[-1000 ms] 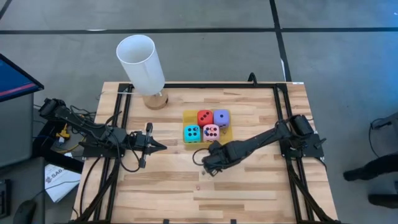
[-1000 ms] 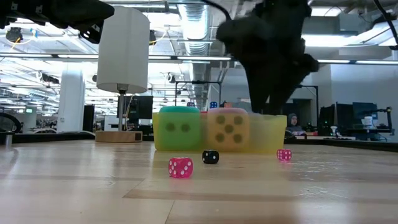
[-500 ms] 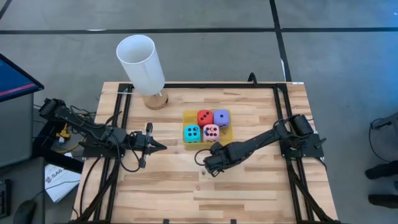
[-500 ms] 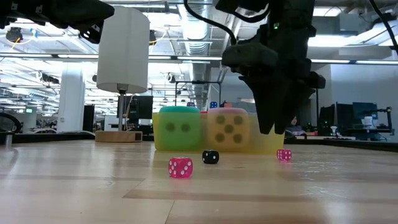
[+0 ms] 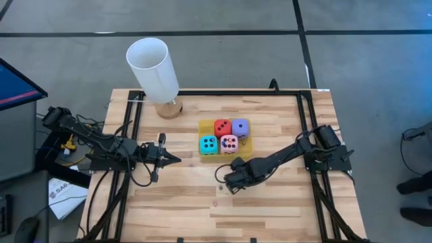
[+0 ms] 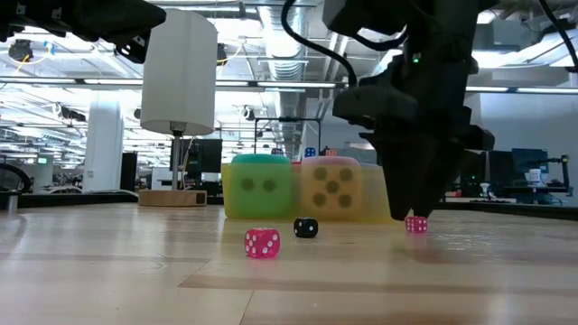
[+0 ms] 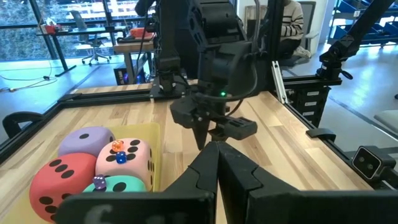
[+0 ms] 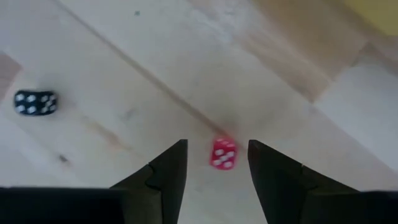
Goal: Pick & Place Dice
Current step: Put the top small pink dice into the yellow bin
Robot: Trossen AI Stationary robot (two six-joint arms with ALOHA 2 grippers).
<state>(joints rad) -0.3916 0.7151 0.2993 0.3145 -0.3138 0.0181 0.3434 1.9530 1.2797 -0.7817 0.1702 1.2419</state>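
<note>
While pointing down, right gripper (image 8: 214,163) fingers (image 8: 165,171) apparently straddle tiny red die (image 8: 221,153).

A grey concrete floor (image 5: 364,61) crossed by dark lines surrounds the pale butcher-block wooden bench (image 5: 270,209), which is edged by a black metal frame (image 5: 307,121). Beyond the bench lies an open workshop hall: a ceiling of exposed pipes and long fluorescent strip lights (image 6: 271,86), a white round column (image 6: 104,144), and dark desks with monitors (image 6: 533,171). Black office chairs (image 7: 93,46) stand by large windows (image 7: 37,31) (trees outside). A seated person in a striped top (image 7: 292,25) is behind.
</note>
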